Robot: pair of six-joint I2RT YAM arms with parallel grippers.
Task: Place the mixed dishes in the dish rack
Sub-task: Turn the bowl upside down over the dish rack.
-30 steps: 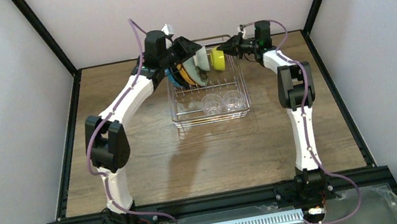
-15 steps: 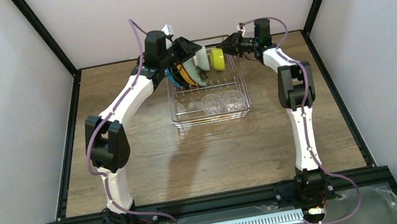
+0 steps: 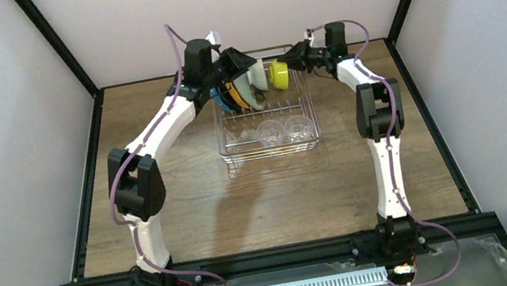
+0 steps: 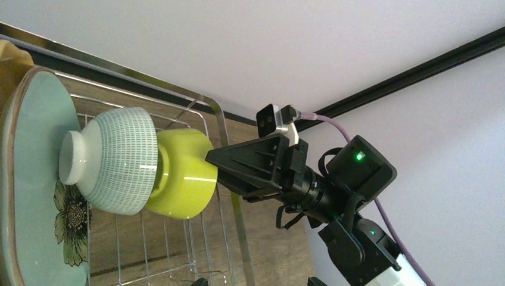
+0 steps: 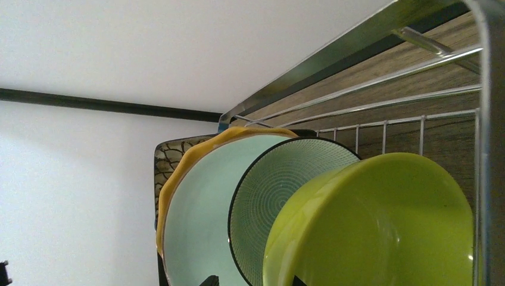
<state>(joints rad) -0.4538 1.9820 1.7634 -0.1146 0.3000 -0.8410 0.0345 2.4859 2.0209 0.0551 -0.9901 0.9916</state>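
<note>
Silver wire holds every dish that shows: the dish rack (image 3: 271, 152) sits toward the far side of the worktop (image 3: 261, 204). At its far end the plates (image 3: 236, 95) stand on edge in a row, the pale green plate (image 5: 196, 226) nearest the bowls. The mint bowl (image 4: 113, 161) leans against that plate, and the yellow-green bowl (image 4: 181, 173) is nested over it on its side. Clear glass cups (image 3: 298, 128) sit at the near end.

The right tool (image 3: 293, 63) hangs at the yellow-green bowl's rim. Its tips show spread at the bottom of its wrist view, and the rim is between them. The left tool (image 3: 246, 62) hovers over the row of plates, spread wide and carrying nothing.

With no dish visible outside the rack, the loading looks essentially finished. What is probably left is drawing both arms clear without knocking the tilted bowls.
</note>
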